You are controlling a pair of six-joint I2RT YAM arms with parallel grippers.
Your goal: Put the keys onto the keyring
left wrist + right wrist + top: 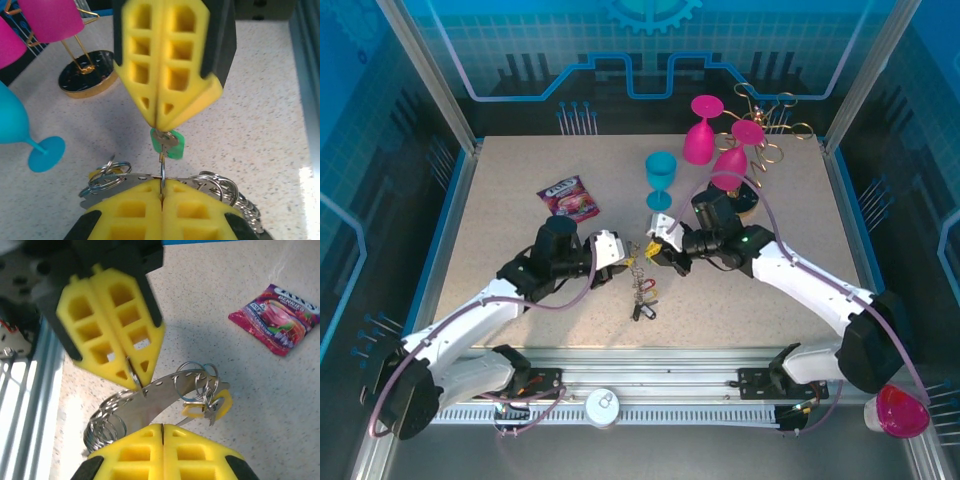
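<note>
Right fingers (197,97) pinch a green key (175,147) (left-wrist view), while left fingers (84,319) pinch the keyring (160,387).

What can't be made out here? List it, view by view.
Top view: keys below the grippers, too small to count or to tell whether they are attached.
Left wrist view: green key's top, hidden between the right gripper's fingers.
Right wrist view: keyring's near end, hidden behind that gripper's fingers.

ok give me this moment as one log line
step: threading key | left hand: shut on keyring | right hand: shut on green key | yellow key: hanging on keyring
</note>
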